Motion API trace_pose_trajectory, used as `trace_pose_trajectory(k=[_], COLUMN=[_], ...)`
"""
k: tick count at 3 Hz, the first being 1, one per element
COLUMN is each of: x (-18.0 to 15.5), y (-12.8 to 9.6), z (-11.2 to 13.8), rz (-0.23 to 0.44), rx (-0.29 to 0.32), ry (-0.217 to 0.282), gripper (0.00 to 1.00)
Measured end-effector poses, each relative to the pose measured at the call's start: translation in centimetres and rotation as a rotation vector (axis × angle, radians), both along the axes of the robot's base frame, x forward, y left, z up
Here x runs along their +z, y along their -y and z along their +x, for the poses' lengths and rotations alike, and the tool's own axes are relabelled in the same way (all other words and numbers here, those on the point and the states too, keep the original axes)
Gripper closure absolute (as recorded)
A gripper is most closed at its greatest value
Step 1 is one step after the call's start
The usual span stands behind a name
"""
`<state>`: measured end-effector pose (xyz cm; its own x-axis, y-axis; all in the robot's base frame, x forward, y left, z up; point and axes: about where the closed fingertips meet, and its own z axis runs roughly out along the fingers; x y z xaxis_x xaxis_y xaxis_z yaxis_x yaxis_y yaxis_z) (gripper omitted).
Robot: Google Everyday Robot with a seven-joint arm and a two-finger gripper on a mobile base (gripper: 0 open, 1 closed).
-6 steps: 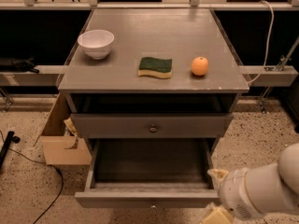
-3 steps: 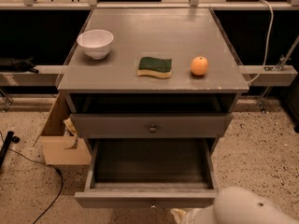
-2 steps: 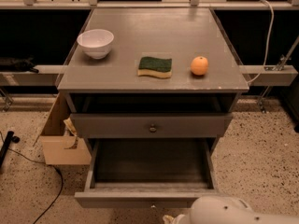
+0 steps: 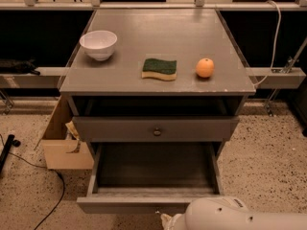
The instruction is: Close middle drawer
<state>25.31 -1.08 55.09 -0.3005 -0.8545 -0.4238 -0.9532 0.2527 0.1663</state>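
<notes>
The middle drawer (image 4: 124, 204) is the lower grey drawer of the cabinet. It is pulled far out and its inside looks empty. Its flat front runs along the bottom of the camera view. My gripper (image 4: 169, 222) is at the bottom edge, just in front of the drawer front near its centre. Only its pale tip shows, beside my white arm (image 4: 225, 215). The arm covers the right part of the drawer front. The upper grey drawer (image 4: 115, 128) with the round brass knob (image 4: 157, 132) sits almost pushed in above it.
On the cabinet top (image 4: 158, 42) lie a white bowl (image 4: 99, 44), a green and yellow sponge (image 4: 159, 68) and an orange (image 4: 205, 67). A cardboard box (image 4: 60, 143) stands at the cabinet's left. A black cable (image 4: 53, 195) lies on the speckled floor.
My arm and gripper have moved left along the bottom edge, from the drawer's right front corner to about its centre. The drawer has not moved.
</notes>
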Motion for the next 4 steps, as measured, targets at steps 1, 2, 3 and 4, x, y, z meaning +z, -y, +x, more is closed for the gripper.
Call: trace_pose_trajectory(k=[1, 2, 3, 4], x=[-1.3, -2.6, -3.5, -3.8], y=[0.3, 1.6, 4.0, 5.3], z=[0.1, 0.6, 1.5, 2.0], rz=[-0.006, -0.024, -0.061, -0.089], rx=[-0.005, -0.034, -0.088, -0.117], ry=[-0.031, -0.051, -0.050, -0.044], gripper=[0.00, 0.00, 0.00, 0.00])
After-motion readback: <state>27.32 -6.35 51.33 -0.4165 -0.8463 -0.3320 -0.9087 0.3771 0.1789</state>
